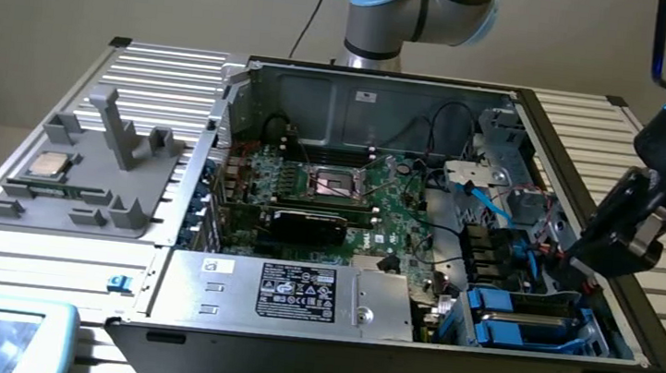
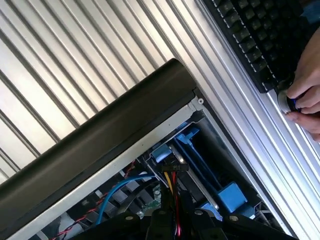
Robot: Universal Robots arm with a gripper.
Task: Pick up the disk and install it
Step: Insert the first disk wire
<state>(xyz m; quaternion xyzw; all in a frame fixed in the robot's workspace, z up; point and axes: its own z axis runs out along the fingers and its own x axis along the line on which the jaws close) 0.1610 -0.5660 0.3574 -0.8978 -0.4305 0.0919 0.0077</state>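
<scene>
The disk (image 1: 531,309) stands on edge in the drive bay at the near corner of the open computer case, on the exterior view's right. Its blue rails and tabs show, but most of its face is hidden. In the wrist view the disk's blue rail (image 2: 192,152) runs just inside the case's black wall (image 2: 115,135). My black gripper (image 1: 599,256) hangs over that wall, just above the bay, with a cable held between its fingers. The gripper's body (image 2: 165,227) hovers over coloured cables beside the bay.
A silver power supply (image 1: 285,293) with a black label fills the case's near side, behind it the green motherboard (image 1: 345,197). A grey fixture tray (image 1: 84,197) holds a small chip (image 1: 50,164). A person's hand (image 2: 307,95) rests by a keyboard (image 2: 260,35).
</scene>
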